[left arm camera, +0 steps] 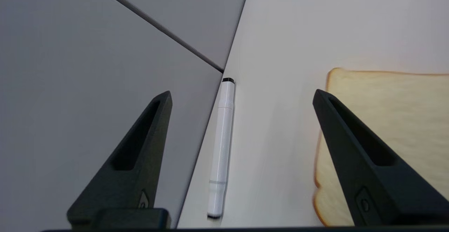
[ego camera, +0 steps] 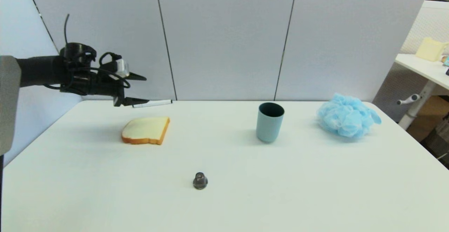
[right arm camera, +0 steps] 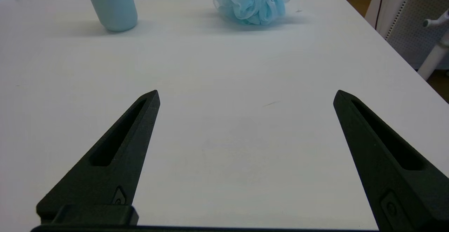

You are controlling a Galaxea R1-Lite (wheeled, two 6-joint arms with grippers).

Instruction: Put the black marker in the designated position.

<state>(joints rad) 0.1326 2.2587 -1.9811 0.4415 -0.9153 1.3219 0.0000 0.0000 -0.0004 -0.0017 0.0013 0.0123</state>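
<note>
At the left of the head view, the left gripper reaches in from the frame's left edge and hangs above the far left of the tabletop, its fingers spread wide and holding nothing. Just below and to the right of its lower finger, the black marker lies flat on the designated position, the bare strip of tabletop along the grey wall panels. In the left wrist view the marker runs along the foot of the wall panel, between the two parted fingers but touching neither, with a black tip at each end.

Below the marker in the head view, slightly lower in the frame, a bread slice lies flat; the left wrist view shows it beside the marker with a band of bare tabletop between them. Lower centre of the head view, a small dark grey knob-shaped piece stands alone. Right of centre a pale blue cup stands upright, mouth up. Farther right a light blue bath pouf rests near the far right corner.

The right gripper shows only in its own wrist view, low over bare tabletop, its fingers wide apart and empty, with the cup and pouf at the top of that frame.
</note>
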